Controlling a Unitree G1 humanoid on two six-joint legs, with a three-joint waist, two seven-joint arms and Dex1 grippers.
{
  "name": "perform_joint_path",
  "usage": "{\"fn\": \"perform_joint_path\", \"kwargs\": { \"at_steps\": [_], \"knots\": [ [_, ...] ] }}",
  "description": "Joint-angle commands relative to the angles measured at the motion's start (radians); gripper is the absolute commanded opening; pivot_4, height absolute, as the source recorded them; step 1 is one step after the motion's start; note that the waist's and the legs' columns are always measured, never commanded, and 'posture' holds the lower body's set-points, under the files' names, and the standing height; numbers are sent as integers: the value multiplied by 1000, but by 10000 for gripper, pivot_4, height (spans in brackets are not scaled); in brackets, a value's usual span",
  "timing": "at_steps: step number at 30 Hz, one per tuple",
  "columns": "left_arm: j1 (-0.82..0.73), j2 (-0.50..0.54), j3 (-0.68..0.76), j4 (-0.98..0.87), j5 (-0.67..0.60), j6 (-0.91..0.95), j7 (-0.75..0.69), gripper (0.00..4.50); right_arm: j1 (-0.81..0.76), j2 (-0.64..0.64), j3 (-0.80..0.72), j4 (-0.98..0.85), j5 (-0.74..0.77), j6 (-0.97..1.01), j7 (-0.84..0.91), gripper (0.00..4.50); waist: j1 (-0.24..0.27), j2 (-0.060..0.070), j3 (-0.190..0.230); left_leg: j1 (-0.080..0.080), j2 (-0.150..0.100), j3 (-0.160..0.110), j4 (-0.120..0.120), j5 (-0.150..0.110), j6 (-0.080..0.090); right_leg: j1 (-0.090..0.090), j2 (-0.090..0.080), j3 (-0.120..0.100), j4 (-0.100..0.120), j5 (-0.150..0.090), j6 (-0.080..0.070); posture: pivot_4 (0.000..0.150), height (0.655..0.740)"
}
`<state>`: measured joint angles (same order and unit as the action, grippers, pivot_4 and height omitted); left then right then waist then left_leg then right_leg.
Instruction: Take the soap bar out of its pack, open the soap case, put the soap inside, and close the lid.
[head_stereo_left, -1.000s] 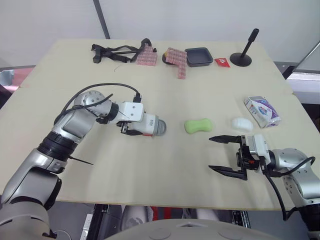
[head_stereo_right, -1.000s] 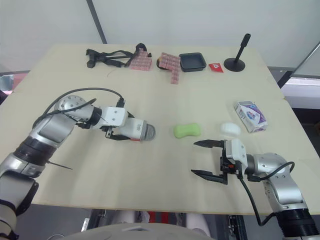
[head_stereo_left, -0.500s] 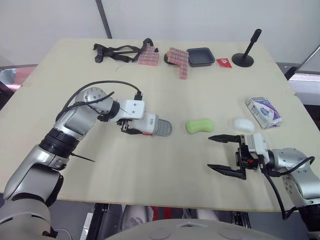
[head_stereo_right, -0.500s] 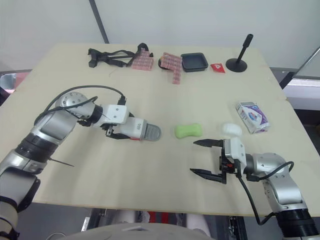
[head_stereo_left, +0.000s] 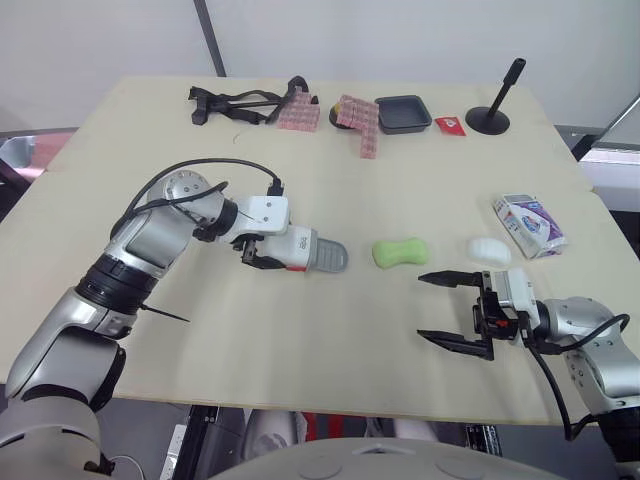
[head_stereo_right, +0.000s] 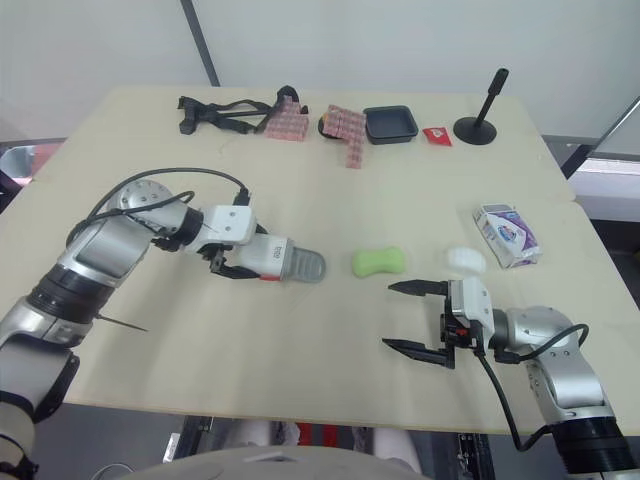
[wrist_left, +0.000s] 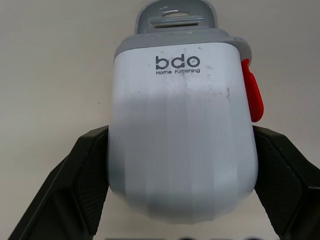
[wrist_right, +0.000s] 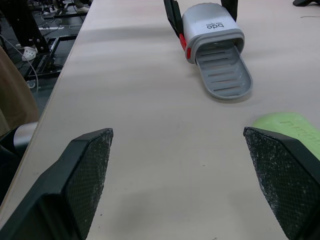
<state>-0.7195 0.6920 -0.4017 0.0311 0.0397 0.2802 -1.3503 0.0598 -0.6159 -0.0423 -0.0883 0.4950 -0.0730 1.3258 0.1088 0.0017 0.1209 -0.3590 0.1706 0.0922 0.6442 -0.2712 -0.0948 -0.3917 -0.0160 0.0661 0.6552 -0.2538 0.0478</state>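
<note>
Soap case: one, in left hand; green soap bar: one; right hand: wide

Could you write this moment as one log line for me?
left gripper: shut on soap case | case: tray out | soap: unpacked, on table | right gripper: open, empty

We read "bdo" in dark letters on the white shell of the soap case, with "Home Furnishing" in smaller print just beneath it (both sit near the grey slotted end). The green soap bears raised lettering we cannot make out. The print on the pack is too small for us to read.
</note>
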Motion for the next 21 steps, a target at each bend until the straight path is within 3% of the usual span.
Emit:
{"fn": "perform_joint_path", "kwargs": {
  "at_steps": [1, 7, 21],
  "knots": [
    [-34, -11, 36, -48, -28, 32, 10, 34711, -10, -6, -4, -9, 2, -18, 7, 44881, 1, 0, 0, 0, 0, 0, 0, 0, 0, 0, 0, 0, 0, 0, 0, 1500, 7400],
    [-24, -18, 17, -60, -30, 49, 14, 34711, -13, -11, -3, -23, 3, -8, -2, 44881, 0, 0, 0, 0, 0, 0, 0, 0, 0, 0, 0, 0, 0, 0, 0, 1500, 7400],
    [-15, 65, 12, 74, 28, -114, -9, 34711, -16, -11, 2, -13, 0, -10, -3, 44881, 0, 0, 0, 0, 0, 0, 0, 0, 0, 0, 0, -1, -1, 0, 0, 1500, 7400]
  ]
}}
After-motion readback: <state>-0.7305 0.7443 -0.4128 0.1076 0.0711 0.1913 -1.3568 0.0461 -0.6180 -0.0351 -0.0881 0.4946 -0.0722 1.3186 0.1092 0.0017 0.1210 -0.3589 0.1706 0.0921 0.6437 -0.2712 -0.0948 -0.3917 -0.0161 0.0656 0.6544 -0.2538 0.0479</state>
